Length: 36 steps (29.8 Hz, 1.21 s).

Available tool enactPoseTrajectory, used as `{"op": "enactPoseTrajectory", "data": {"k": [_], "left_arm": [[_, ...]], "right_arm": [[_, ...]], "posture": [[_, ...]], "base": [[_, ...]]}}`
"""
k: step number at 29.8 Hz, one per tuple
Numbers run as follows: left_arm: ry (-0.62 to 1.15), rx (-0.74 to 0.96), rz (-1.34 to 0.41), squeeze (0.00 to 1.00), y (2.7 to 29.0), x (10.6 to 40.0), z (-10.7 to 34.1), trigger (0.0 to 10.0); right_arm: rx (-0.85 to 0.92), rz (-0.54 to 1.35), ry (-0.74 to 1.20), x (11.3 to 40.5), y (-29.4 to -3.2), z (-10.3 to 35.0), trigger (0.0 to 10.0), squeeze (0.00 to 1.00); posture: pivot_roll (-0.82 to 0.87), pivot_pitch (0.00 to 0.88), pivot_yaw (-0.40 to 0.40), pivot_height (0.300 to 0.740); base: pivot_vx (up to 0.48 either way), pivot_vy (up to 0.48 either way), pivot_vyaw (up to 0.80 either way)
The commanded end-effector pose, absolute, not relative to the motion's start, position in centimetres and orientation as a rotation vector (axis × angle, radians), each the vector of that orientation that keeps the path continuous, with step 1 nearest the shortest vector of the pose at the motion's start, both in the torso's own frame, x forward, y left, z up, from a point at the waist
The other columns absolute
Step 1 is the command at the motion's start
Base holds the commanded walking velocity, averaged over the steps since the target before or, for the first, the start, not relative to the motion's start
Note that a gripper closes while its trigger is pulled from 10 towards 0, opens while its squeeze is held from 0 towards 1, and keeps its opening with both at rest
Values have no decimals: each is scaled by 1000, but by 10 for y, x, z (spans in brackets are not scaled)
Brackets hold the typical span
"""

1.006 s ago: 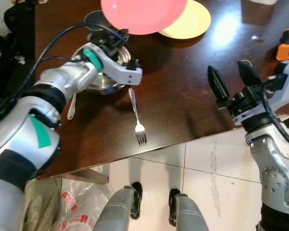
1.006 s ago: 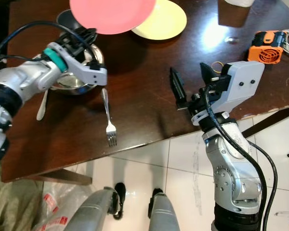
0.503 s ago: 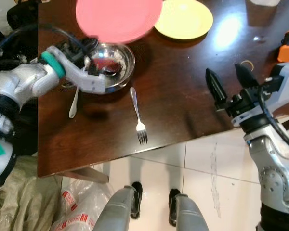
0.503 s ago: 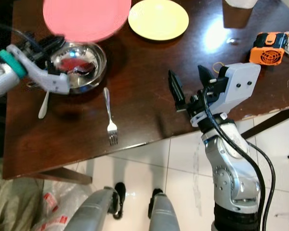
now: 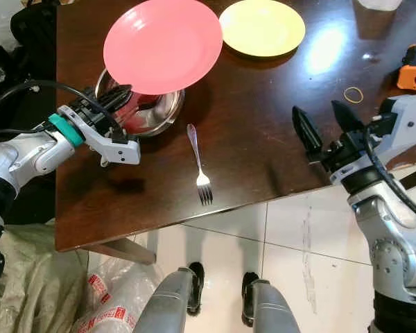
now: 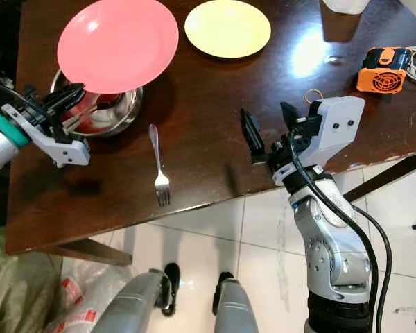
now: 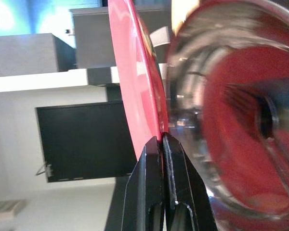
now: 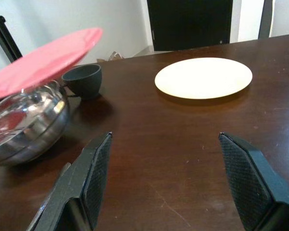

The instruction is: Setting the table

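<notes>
My left gripper (image 5: 118, 94) is shut on the near rim of a pink plate (image 5: 163, 45), holding it tilted in the air above a steel bowl (image 5: 149, 111) on the dark wooden table (image 5: 263, 132). In the left wrist view the fingers (image 7: 156, 159) pinch the pink plate (image 7: 135, 77) edge-on beside the bowl (image 7: 241, 120). A fork (image 5: 199, 163) lies in front of the bowl, tines toward the table's near edge. A yellow plate (image 5: 262, 26) rests further back. My right gripper (image 5: 328, 128) hovers open over the table's near right part, holding nothing.
A dark cup (image 8: 83, 79) stands behind the bowl. An orange device (image 6: 378, 68) and a rubber band (image 5: 353, 91) lie at the table's right side. A plastic bag (image 5: 107, 302) sits on the tiled floor by my feet.
My left arm has drawn back toward the table's left near side, carrying the pink plate with it, so the bowl is now more covered. The right gripper has hardly moved.
</notes>
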<state>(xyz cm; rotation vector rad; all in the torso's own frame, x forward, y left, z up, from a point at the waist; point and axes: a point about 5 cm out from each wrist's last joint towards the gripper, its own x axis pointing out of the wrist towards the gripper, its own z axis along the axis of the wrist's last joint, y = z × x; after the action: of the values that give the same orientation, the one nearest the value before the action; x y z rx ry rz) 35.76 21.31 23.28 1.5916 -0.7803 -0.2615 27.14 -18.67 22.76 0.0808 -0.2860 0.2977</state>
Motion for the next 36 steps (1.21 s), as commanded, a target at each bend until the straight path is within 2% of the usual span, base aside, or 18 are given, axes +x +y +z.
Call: {"op": "enactPoseTrajectory", "data": {"k": [1, 9, 12, 19, 22, 26, 27, 36], "left_arm": [[-787, 1579, -232, 0, 217, 356, 235, 10000], [-907, 1512, -161, 0, 196, 362, 265, 10000], [-918, 1512, -161, 0, 196, 361, 269, 10000], [-916, 1583, -210, 0, 219, 350, 285, 10000], [-854, 1649, -269, 0, 237, 342, 282, 10000], [-827, 1671, -299, 0, 243, 339, 278, 10000], [-790, 1674, -351, 0, 251, 331, 264, 10000], [-744, 1633, -489, 0, 249, 318, 227, 10000]], "right_arm": [[82, 297, -274, 271, -188, 224, 10000, 0], [81, 302, -277, 272, -186, 224, 10000, 0], [81, 301, -277, 272, -187, 223, 10000, 0], [85, 300, -272, 271, -186, 220, 10000, 0], [89, 307, -273, 272, -184, 219, 10000, 0], [91, 311, -274, 273, -183, 219, 10000, 0], [92, 316, -274, 274, -182, 218, 10000, 0], [86, 315, -273, 274, -184, 218, 10000, 0]], "posture": [[84, 195, 98, 740], [79, 190, 107, 740], [81, 192, 108, 740], [106, 192, 118, 740], [126, 190, 124, 740], [133, 189, 123, 740], [132, 186, 126, 740], [121, 180, 118, 740]], "base": [[0, 0, 0], [0, 0, 0], [0, 0, 0], [0, 0, 0], [0, 0, 0], [0, 0, 0], [0, 0, 0], [0, 0, 0]]}}
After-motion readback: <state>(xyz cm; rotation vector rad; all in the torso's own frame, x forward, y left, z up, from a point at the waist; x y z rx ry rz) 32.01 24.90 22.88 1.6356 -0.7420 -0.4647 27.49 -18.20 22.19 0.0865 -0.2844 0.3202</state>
